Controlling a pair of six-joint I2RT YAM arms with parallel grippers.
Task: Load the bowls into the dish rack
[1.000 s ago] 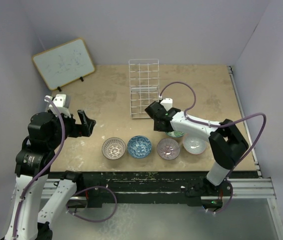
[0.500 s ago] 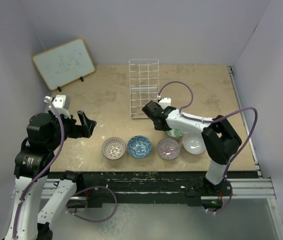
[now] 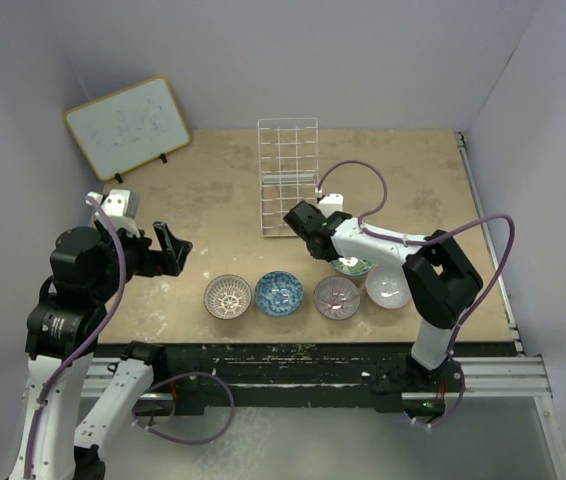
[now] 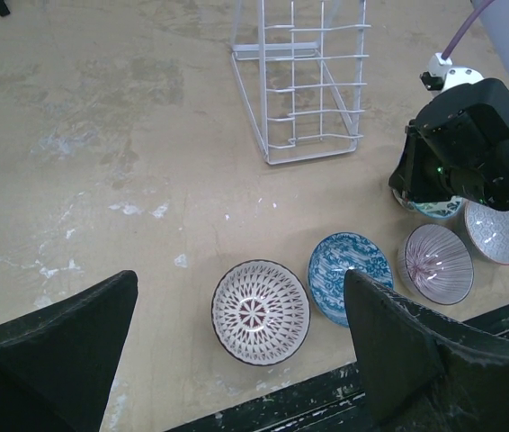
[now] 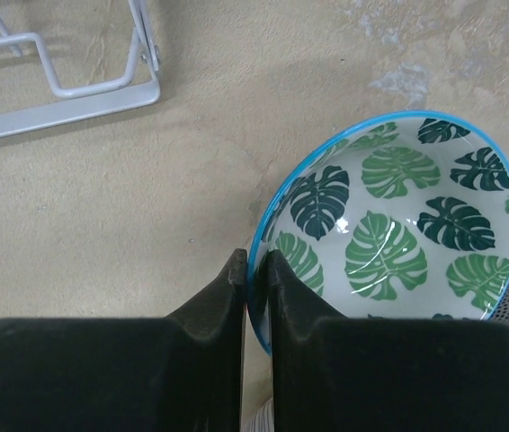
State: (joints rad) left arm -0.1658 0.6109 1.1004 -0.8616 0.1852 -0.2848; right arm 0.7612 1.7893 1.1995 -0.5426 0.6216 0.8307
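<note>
The right gripper (image 5: 254,270) is closed down to a thin slit. Its two black fingers (image 5: 214,315) pinch the blue rim of the green leaf-print bowl (image 5: 389,234), one finger inside the wall and one outside. In the right wrist view the bowl spreads away from the fingertips toward 2 o'clock, so the hold is at the bowl's 8 o'clock edge, well off its centre. I cannot tell from here whether the bowl is lifted or resting on the table (image 5: 147,198).

The bowl is glazed ceramic, so I judge it stiff, brittle and slick under hard pads, though light enough for one pincer. The rim is the only place thin enough to grip. Hung from one edge, the bowl may swivel or slip, and a knock against the wire could chip it.

From overhead, this bowl lies near the base of the dish rack (image 3: 288,180), at its 5 o'clock. It sits just behind the row along the near edge: the brown-and-white bowl (image 3: 228,296), blue bowl (image 3: 279,293), mauve bowl (image 3: 337,297) and pale pinkish-white bowl (image 3: 388,288). No bowl is in the rack yet.

The left gripper (image 3: 173,250) is spread wide and holds nothing. It hangs over the table's 9 o'clock side, well apart from the bowls.
</note>
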